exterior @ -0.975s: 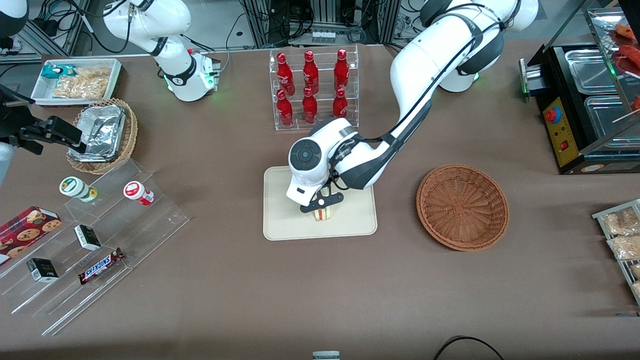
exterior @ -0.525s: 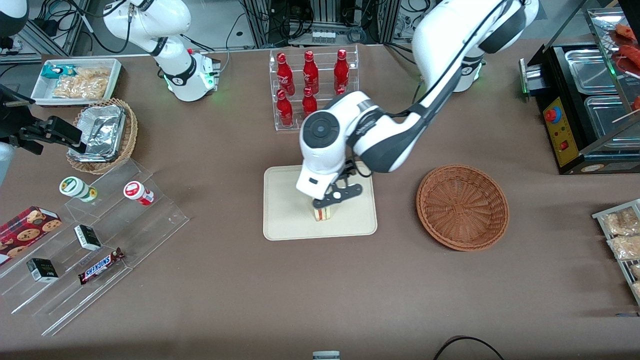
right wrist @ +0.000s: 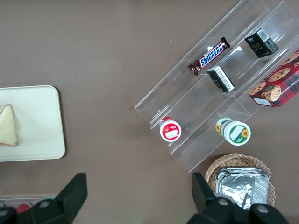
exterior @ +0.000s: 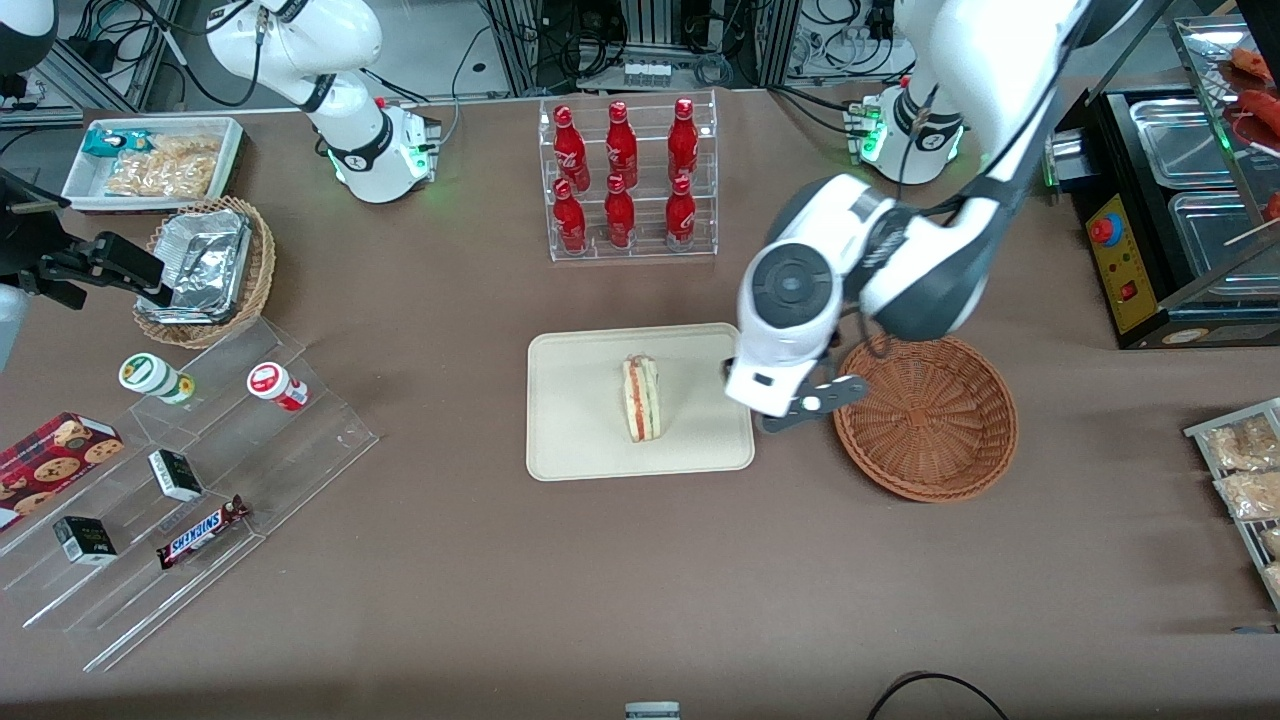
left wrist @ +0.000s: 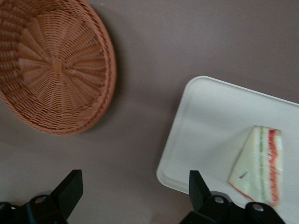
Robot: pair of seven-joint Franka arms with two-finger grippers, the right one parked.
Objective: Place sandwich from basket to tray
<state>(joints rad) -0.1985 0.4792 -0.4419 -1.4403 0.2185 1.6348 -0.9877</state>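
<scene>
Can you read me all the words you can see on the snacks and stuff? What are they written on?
"SNICKERS": on the chocolate bar lying on the clear stepped display stand.
The red bottles, cookie box, small dark boxes and round tub lids carry print that is too small to read.
The sandwich, tray and basket show no words.
The gripper, open, hangs above the table between tray and basket.

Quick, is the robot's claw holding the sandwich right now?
Gripper: open, holding nothing, above the table between tray and basket. Sandwich lies on the tray.
</scene>
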